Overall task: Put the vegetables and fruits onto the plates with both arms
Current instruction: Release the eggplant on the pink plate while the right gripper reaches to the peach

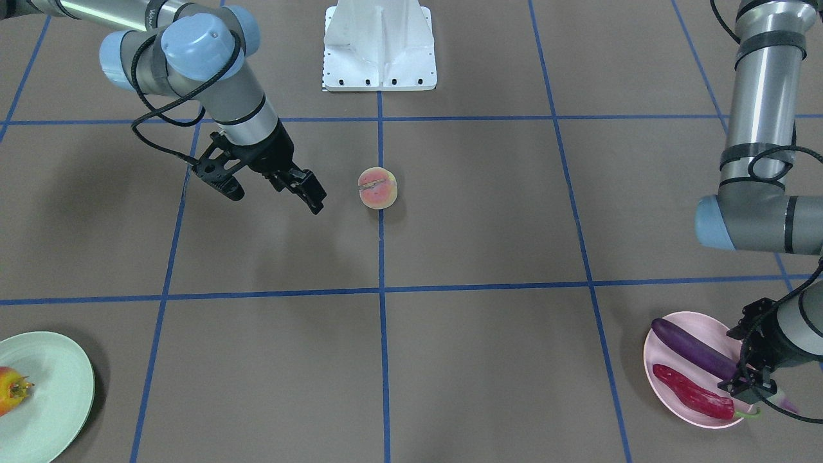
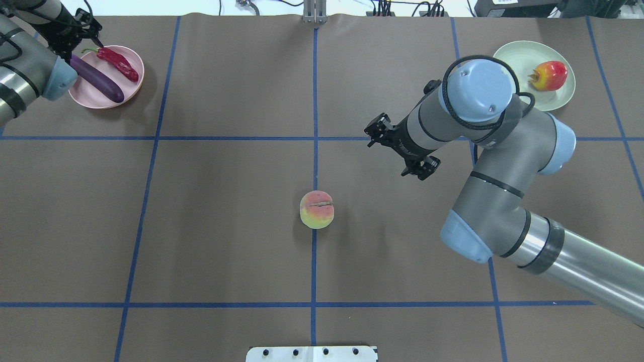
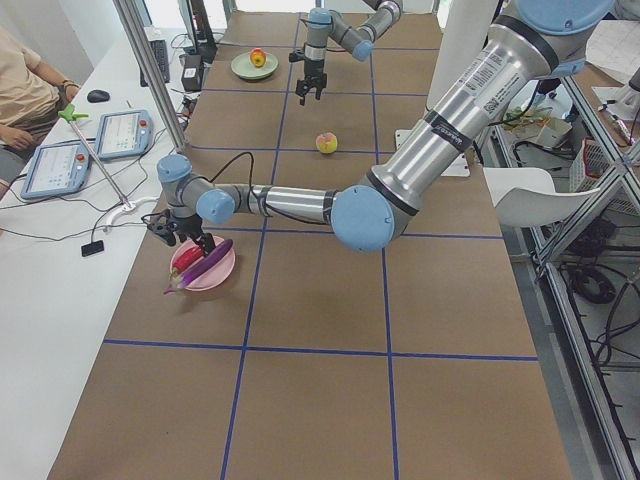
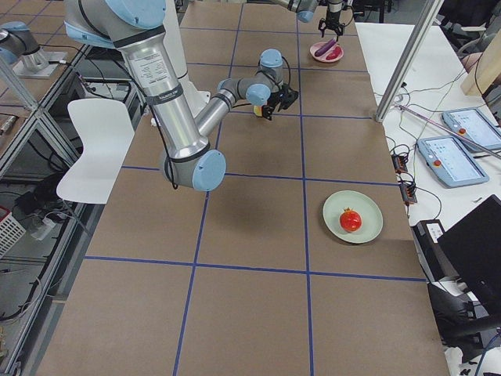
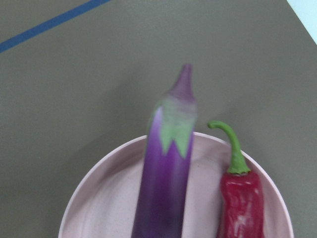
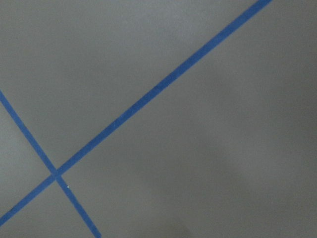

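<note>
The purple eggplant [image 1: 694,350] and the red chili [image 1: 691,392] lie side by side on the pink plate [image 1: 707,328]. The left wrist view shows both, the eggplant [image 5: 166,173] and the chili [image 5: 242,198]. My left gripper [image 1: 751,384] hovers over the plate's edge by the eggplant's stem end, open and empty. The peach [image 2: 317,209] sits alone at the table's middle. My right gripper [image 2: 387,160] is open and empty, above the table a little short of the peach. The red-and-yellow fruit [image 2: 551,75] lies on the green plate [image 2: 508,55].
The white fixed base [image 1: 379,45] stands at the robot's edge of the table. Blue tape lines [image 6: 148,96] divide the brown surface into squares. Operator tablets [image 3: 125,132] and a person sit beyond the far long edge.
</note>
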Tool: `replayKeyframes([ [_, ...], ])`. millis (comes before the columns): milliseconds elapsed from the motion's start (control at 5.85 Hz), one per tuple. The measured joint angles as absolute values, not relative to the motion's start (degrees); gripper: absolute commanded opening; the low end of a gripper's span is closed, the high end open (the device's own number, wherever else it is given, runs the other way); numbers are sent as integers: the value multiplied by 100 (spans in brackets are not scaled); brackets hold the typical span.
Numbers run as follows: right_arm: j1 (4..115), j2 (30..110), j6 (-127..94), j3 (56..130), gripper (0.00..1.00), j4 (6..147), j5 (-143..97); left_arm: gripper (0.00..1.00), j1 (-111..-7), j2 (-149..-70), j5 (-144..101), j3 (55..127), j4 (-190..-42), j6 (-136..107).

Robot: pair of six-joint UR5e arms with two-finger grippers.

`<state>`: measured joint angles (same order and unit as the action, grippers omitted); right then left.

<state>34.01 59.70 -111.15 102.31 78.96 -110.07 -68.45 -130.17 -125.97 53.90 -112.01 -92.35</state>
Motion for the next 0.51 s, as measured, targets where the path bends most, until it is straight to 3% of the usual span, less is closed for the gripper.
replayKeyframes([
  [513, 2637, 5542, -11977, 10162, 100, 8334, -10431, 100, -6843, -13026, -12699, 5692, -11002, -9221],
])
